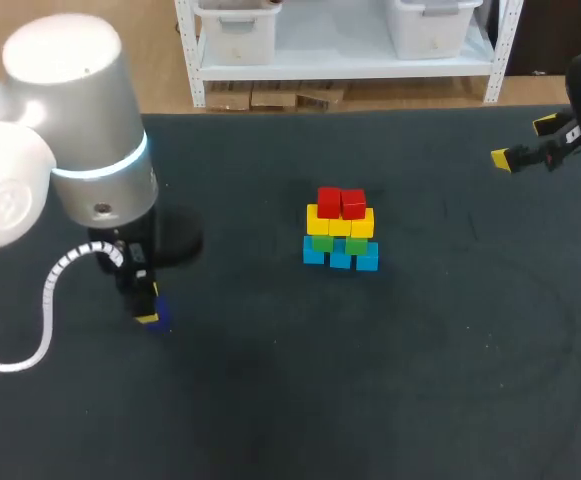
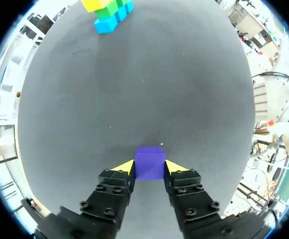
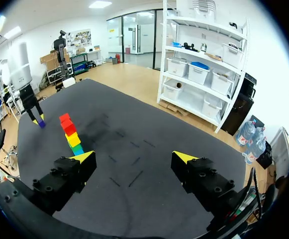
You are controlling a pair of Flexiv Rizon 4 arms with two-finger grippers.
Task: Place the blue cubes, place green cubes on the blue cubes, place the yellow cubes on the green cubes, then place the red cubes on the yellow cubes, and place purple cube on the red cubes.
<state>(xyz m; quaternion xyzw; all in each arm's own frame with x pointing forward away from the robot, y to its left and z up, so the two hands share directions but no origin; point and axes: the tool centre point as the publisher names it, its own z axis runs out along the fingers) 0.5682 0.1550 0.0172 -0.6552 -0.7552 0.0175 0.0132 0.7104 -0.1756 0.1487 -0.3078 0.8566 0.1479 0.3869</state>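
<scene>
A purple cube point(image 2: 149, 162) is held just above the dark table between the yellow tips of my left gripper point(image 2: 149, 168), and both tips touch its sides. In the head view the left gripper point(image 1: 149, 312) is low over the table's left part with the purple cube point(image 1: 161, 316) at its tips. The stack point(image 1: 340, 233) stands mid-table: blue cubes point(image 1: 341, 256) at the base, green cubes point(image 1: 338, 243), yellow cubes point(image 1: 340, 222), and two red cubes point(image 1: 341, 203) on top. My right gripper point(image 1: 523, 141) hangs open and empty at the far right, well away from the stack point(image 3: 70, 134).
The dark table point(image 1: 420, 380) has bare surface between the left gripper and the stack, and more in front of and to the right of the stack. Ahead of the left gripper, the stack point(image 2: 108, 12) shows far off.
</scene>
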